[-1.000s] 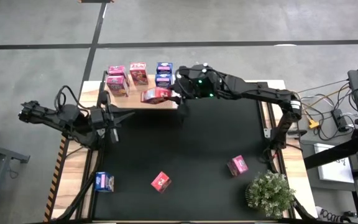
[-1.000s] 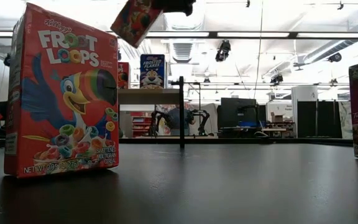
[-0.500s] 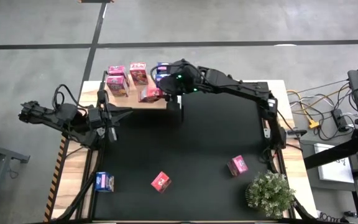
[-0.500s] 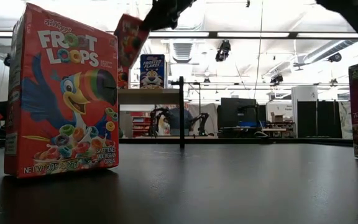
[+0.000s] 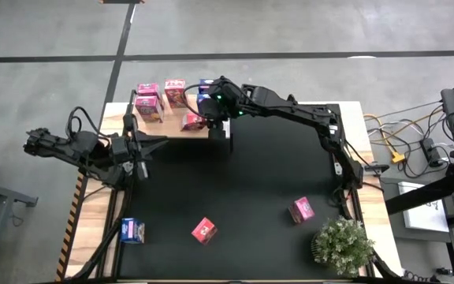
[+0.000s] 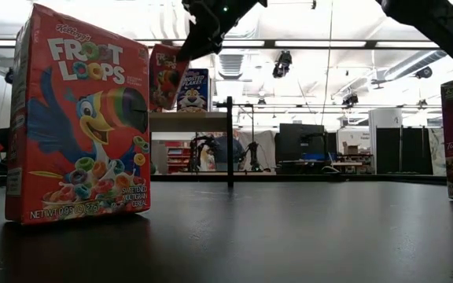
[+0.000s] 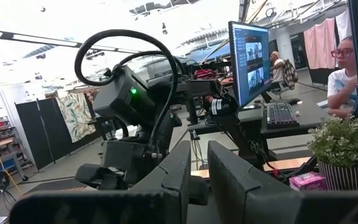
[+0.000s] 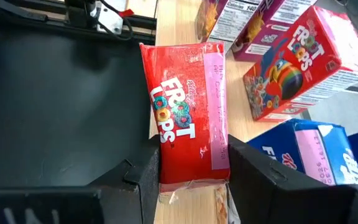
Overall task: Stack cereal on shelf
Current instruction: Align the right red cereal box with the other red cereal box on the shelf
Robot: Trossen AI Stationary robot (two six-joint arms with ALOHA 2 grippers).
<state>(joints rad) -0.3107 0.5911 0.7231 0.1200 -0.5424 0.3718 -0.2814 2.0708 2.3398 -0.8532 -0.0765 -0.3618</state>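
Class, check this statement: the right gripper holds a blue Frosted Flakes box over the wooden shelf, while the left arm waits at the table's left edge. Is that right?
Not quite. The box in the right gripper is a red Froot Loops box, not a blue one; the right wrist view shows it clamped between the fingers. The rest holds: it is over the wooden shelf, and the left arm waits at the table's left edge.

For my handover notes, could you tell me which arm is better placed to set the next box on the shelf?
The right: its gripper already holds a red Froot Loops box over the shelf. The left gripper waits empty beside the mat.

Red Froot Loops box (image 8: 187,118) tilted above pale wooden shelf (image 5: 160,126), beside upright boxes (image 5: 150,101)
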